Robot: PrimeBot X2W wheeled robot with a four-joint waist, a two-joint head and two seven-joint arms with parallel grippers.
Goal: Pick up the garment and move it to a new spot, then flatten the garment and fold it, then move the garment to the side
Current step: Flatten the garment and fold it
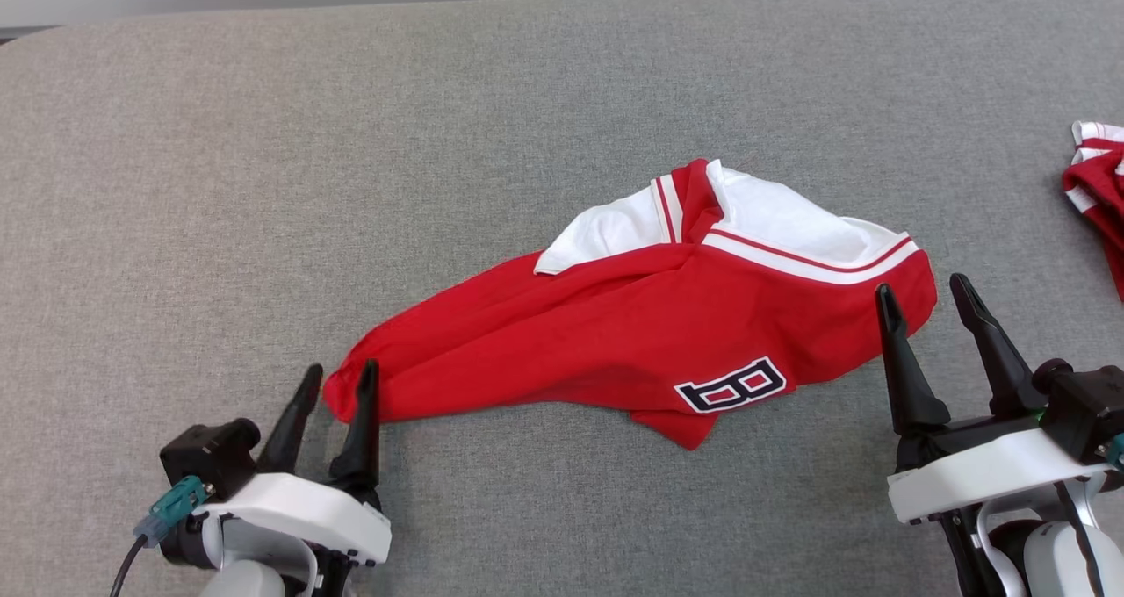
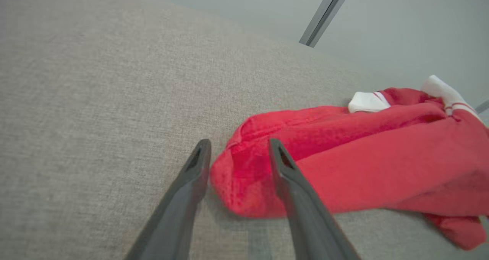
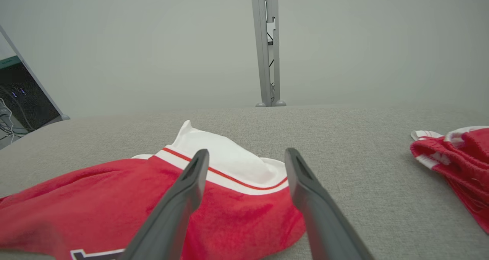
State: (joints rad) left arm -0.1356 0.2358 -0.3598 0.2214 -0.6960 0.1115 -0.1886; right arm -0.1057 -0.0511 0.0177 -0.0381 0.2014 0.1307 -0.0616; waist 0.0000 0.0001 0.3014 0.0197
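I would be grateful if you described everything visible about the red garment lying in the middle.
The red garment is a knit jersey with a white panel, white-and-red striped trim and a white-edged navy letter "B" patch. It lies crumpled, stretched left to right on the grey cloth surface. The open left pincer straddles its left tip; the open right pincer stands at its right end.

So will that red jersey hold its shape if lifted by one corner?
Probably not: the jersey lies in soft folds, so it should droop. It looks thin, likely light. Pushed over the grey cloth surface, it would probably bunch.
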